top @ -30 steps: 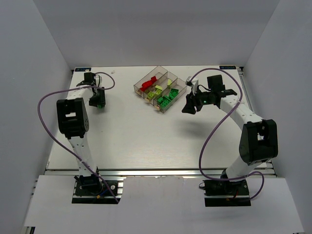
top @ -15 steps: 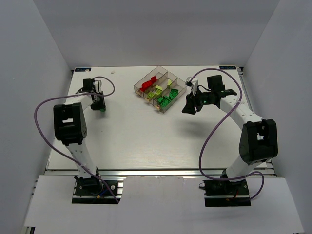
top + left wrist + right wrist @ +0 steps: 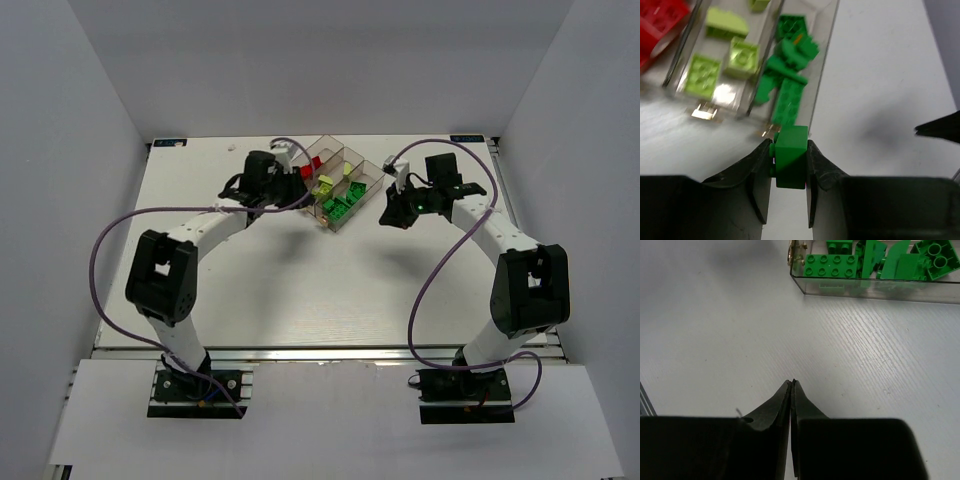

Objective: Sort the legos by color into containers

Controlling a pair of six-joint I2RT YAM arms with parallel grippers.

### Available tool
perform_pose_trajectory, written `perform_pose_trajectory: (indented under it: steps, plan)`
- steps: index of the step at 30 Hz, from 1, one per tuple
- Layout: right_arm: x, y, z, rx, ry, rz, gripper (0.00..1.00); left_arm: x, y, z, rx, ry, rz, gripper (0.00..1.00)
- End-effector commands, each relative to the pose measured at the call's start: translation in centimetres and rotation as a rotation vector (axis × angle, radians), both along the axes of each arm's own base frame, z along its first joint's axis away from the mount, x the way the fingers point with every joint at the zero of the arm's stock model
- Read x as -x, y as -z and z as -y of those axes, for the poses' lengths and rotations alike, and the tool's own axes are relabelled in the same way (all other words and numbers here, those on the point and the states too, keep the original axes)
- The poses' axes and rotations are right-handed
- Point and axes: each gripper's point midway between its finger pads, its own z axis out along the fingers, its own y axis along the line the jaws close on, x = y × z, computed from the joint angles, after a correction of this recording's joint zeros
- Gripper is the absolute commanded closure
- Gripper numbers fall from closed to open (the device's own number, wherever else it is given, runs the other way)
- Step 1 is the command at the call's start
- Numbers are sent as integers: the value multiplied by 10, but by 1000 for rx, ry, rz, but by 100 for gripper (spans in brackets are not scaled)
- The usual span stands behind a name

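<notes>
While my left gripper (image 3: 789, 146) clamps a dark green lego (image 3: 790, 165) just outside the containers (image 3: 322, 153) near the table's (image 3: 250, 285) far edge, my right gripper (image 3: 791, 385) hangs shut, empty. Mid-delivery. Next: advance over the green compartment (image 3: 826, 45), release.

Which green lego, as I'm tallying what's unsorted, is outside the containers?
The green lego clamped in the left tool, just short of the containers' end wall. All other green legos lie inside the green compartment.
</notes>
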Motion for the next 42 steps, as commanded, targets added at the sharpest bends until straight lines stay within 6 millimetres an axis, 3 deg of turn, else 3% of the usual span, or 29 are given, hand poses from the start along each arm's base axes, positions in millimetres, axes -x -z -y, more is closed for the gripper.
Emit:
perform_pose_trajectory:
  steps: [1,2,3,4,5,6,7,8,9,10,11,13,18,24,27,30,31,32,34,35,36,37,38,39,40,41,42]
  plan:
    - [-14,-26,6,-20,54,78,94,-25,-39,39,92,21,79,80]
    - [-13,-27,6,-21,55,78,94,-31,-23,49,77,28,52,79]
    - [-12,-26,8,-23,59,74,94,-36,-35,64,82,48,77,79]
    - [-11,-27,9,-24,62,78,94,-42,-35,70,75,44,84,79]
    - [-10,-27,10,-26,62,80,93,-47,-18,76,60,45,61,78]
    - [-7,-25,11,-26,65,72,93,-49,-15,83,57,51,53,77]
    - [-7,-25,12,-27,65,77,93,-59,-26,89,67,45,79,76]
    - [-6,-25,12,-28,66,77,92,-64,-11,94,57,47,57,74]
    - [-5,-25,13,-29,68,78,92,-64,-5,100,48,57,40,74]
    - [-4,-24,14,-28,68,76,92,-72,-16,106,55,57,62,73]
    - [-4,-24,15,-28,70,74,92,-74,-1,112,38,62,39,70]
    - [-4,-23,15,-29,67,75,90,-76,6,115,12,63,23,67]
    - [-7,-25,15,-35,63,77,86,-89,13,114,-35,5,28,45]
    - [-9,-27,14,-40,57,80,85,-91,11,113,-54,-2,24,31]
    - [-9,-29,14,-43,57,81,81,-90,-6,114,-34,-2,46,28]
    - [-8,-32,13,-42,51,85,65,-88,-43,111,-7,-14,98,25]
    - [-9,-33,13,-41,51,90,11,-87,-53,108,-7,-28,112,6]
    - [-8,-34,14,-40,51,91,11,-82,-80,102,9,-37,154,2]
    - [-10,-41,14,-42,52,106,10,-68,-81,90,-7,-55,154,2]
    - [-11,-43,15,-40,55,109,11,-60,-119,79,25,-86,225,2]
    - [-12,-46,14,-42,54,113,11,-52,-124,71,29,-102,237,2]
    - [-13,-49,14,-44,59,117,11,-39,-103,61,3,-114,202,2]
    - [-14,-51,16,-46,68,116,11,-34,-110,52,15,-144,224,2]
    - [-15,-57,15,-52,69,124,11,-21,-138,38,38,-180,276,2]
    - [-17,-60,17,-46,85,131,11,-10,-119,27,21,-201,247,2]
    - [-19,-65,16,-52,96,128,11,-1,-118,20,24,-215,244,2]
    - [-18,-65,18,-44,99,117,11,13,-139,10,55,-229,279,2]
